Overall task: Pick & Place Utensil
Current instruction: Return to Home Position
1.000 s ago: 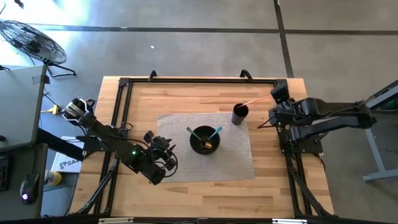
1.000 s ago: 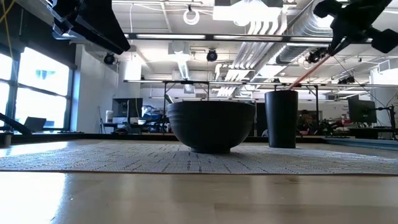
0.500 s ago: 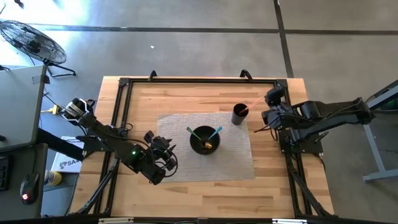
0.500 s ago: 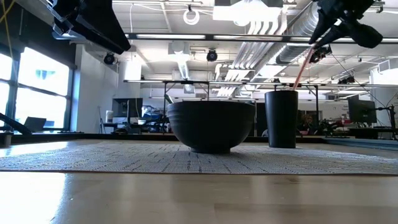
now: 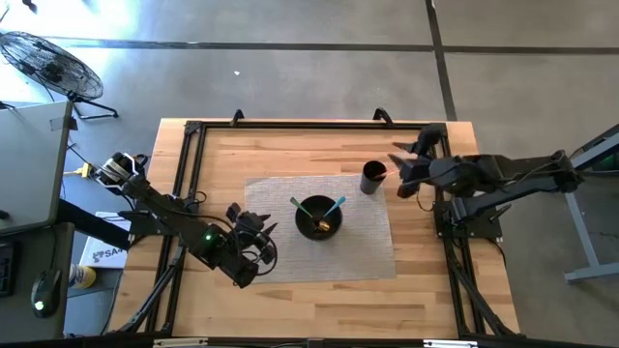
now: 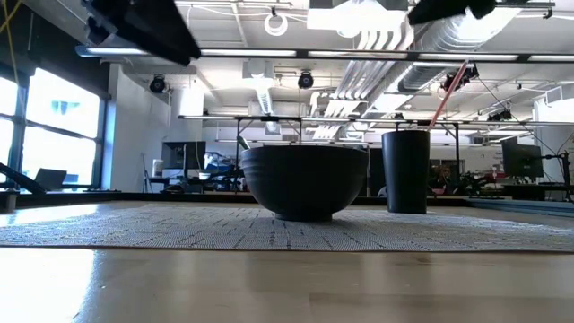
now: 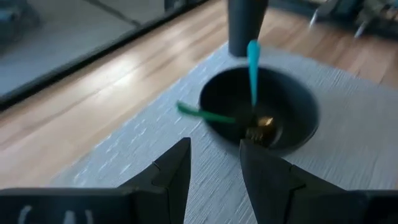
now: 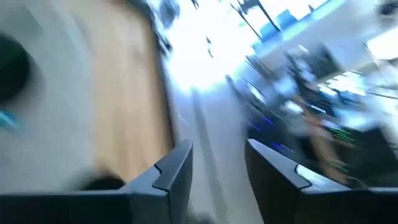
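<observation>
A black cup [image 5: 373, 178] stands on the grey placemat [image 5: 280, 253]. A pink utensil [image 6: 446, 94] leans in the cup [image 6: 406, 170], its top tilted toward the table's right. My right gripper [image 5: 397, 162] hovers open just right of and above the cup; nothing shows between its fingers [image 8: 217, 168]. A black bowl [image 5: 302, 224] beside the cup holds a green utensil [image 7: 202, 114] and a blue utensil [image 7: 253, 68]. My left gripper [image 5: 263, 235] waits open over the placemat's left part, facing the bowl [image 7: 298, 118].
A black frame [image 5: 193, 155] runs round the wooden table top. Bare wood lies near and far of the placemat. A gold-coloured piece [image 7: 264, 122] sits in the bowl's bottom. A fan [image 5: 48, 63] stands on the floor beyond the table's far left corner.
My right gripper moved toward the table's left, to the cup, carrying the pink utensil by its upper end. The utensil tipped steeper with its lower end in the cup. The gripper then let go and rose; the utensil now leans free in the cup.
</observation>
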